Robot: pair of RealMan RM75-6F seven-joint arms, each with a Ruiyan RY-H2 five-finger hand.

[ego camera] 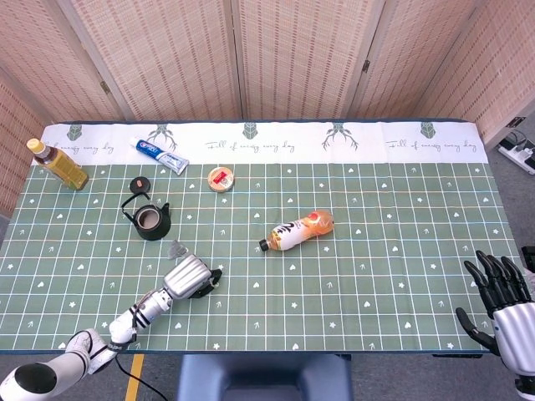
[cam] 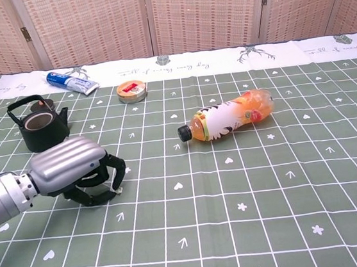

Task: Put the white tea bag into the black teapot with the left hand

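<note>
Fingers of the left hand (cam: 73,174) curl onto the tea bag (cam: 118,190), near the teapot (cam: 38,127).

Left hand (cam: 73,174) low on the counter (cam: 254,228), fingers (cam: 115,173) curled down onto the cloth. Black teapot (cam: 38,127) just behind it, lid off. Orange drink bottle (cam: 228,118) lying mid-counter; toothpaste tube (cam: 73,82) and round tin (cam: 132,91) further back.

1. Black teapot (ego camera: 151,223): one.
2. Teapot lid (ego camera: 138,183): one.
3. Bottles: two, namely an orange drink bottle (ego camera: 298,230) lying flat and a tea bottle (ego camera: 57,164).
4. Toothpaste tube (ego camera: 161,155): one.
5. Round tin (ego camera: 221,178): one.
6. Hands: two, left hand (ego camera: 189,276) and right hand (ego camera: 504,302).
</note>
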